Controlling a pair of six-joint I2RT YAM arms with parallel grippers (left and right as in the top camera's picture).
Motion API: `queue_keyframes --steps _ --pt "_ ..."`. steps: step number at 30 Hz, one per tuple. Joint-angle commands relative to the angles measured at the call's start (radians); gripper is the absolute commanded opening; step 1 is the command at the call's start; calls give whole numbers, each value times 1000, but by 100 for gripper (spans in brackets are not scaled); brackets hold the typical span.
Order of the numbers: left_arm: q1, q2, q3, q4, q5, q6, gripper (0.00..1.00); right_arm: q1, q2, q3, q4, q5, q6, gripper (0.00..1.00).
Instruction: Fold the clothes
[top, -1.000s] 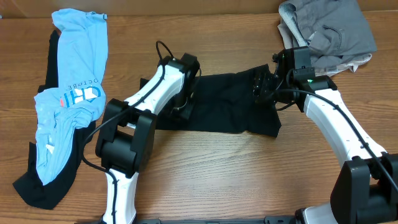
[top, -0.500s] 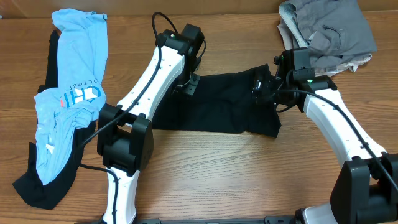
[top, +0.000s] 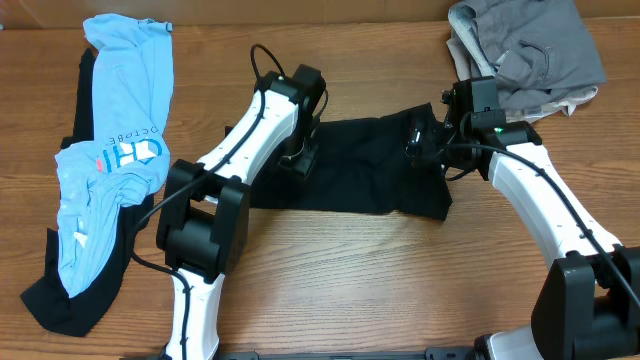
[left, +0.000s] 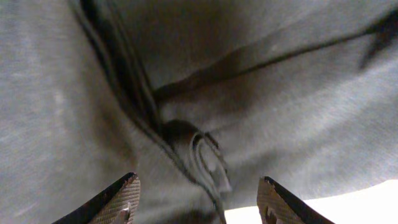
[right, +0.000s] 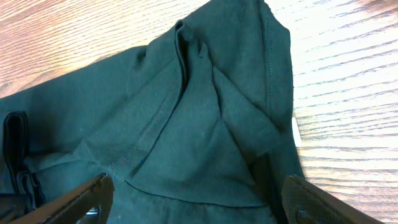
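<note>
Left gripper (left: 199, 196) stands open over the 9 o'clock edge of the black shirt (top: 370, 165), which lies mid-table. It grips nothing, and the cloth beneath is blurred. Right gripper (right: 199, 190) gapes wide at the shirt's 3 o'clock edge, empty, its fingertips in view at the bottom of the frame.

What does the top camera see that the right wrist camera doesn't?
Only the top camera shows the blue tee, the grey pile, the left arm and the right arm. Only the right wrist camera shows the black shirt's stitched seams up close, under its own open pincer. Both show the black shirt and the wooden table.
</note>
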Motion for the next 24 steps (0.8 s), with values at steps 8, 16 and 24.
queue_keyframes --steps 8,16,24 --pt "2 -4 -93 63 -55 -8 36 0 3 -5 5 12 -4 90" --pt "2 -4 -108 71 -88 -42 8 0 3 -5 5 12 -4 90" --pt "2 -5 -18 -6 -156 -98 4 0 3 -5 6 12 -4 90"
